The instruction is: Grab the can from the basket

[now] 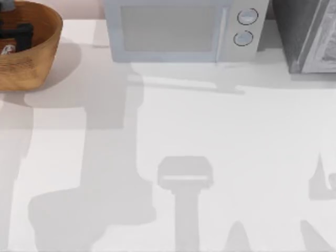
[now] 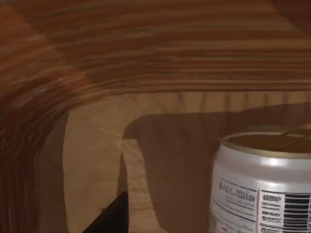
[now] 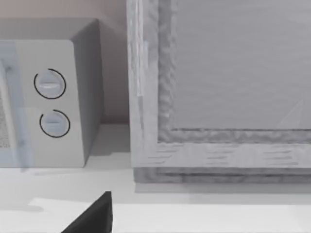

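While the can is in plain view in the basket [image 1: 37,58], the left tool's [image 1: 18,31] grip is unreadable.

The basket [image 1: 37,58] sits at about ten o'clock on the bench, in the far left corner, partly cut off by the top view's edge. It is a round woven bowl, orange-brown inside with fine ribbed rings and lighter tan outer walls. The can [image 2: 265,184] stands upright on the basket's floor, close to the ribbed inner wall, silver-white with printed text, a barcode and a tan-gold top.
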{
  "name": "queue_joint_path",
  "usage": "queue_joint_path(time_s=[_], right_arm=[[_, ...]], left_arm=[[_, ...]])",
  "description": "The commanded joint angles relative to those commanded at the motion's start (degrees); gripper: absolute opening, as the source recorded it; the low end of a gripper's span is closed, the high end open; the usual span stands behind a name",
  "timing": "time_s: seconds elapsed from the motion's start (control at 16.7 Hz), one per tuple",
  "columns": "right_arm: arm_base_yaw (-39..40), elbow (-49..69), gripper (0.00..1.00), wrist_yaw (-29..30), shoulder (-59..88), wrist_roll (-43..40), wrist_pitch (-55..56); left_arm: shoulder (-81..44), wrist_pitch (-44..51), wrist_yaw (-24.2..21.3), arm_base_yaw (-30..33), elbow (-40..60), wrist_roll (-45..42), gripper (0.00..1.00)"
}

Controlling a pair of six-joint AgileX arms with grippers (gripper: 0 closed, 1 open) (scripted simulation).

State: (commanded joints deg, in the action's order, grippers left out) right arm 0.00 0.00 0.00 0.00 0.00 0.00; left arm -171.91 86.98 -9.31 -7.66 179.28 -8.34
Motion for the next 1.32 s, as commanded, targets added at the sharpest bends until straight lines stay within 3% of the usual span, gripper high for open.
queue_joint_path(time_s=[0.6, 1.32], right_arm=[[0.0, 0.0, 1.0, 0.0, 0.0, 0.0, 0.0], [0.0, 0.0, 1.0, 0.0, 0.0, 0.0, 0.0]], left_arm=[[0.0, 0.0, 0.0, 0.0, 0.0, 0.0, 0.02], [4.0, -0.4, 0.7, 0.1, -2.0, 0.5, 0.0]])
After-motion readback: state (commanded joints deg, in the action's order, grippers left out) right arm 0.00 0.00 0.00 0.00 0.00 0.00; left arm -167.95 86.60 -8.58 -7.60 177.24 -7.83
